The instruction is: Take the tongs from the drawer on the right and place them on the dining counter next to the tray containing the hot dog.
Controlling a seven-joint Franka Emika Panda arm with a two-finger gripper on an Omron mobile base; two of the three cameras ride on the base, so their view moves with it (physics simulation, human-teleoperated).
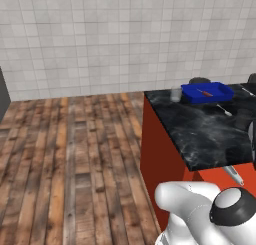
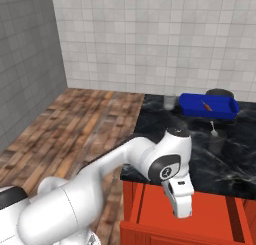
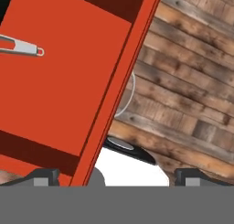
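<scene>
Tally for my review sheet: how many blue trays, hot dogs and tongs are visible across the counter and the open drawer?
Blue tray: 1, on the dining counter
Hot dog: 1, lying in the tray
Tongs: 1, lying in the open drawer
Total: 3

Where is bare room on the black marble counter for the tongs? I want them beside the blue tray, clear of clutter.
The black, white-veined marble counter top is bare across its near half, up to the front edge. The far end is crowded: the shallow blue rectangular tray, a small clear cup left of it, a thin silver utensil just in front.
</scene>
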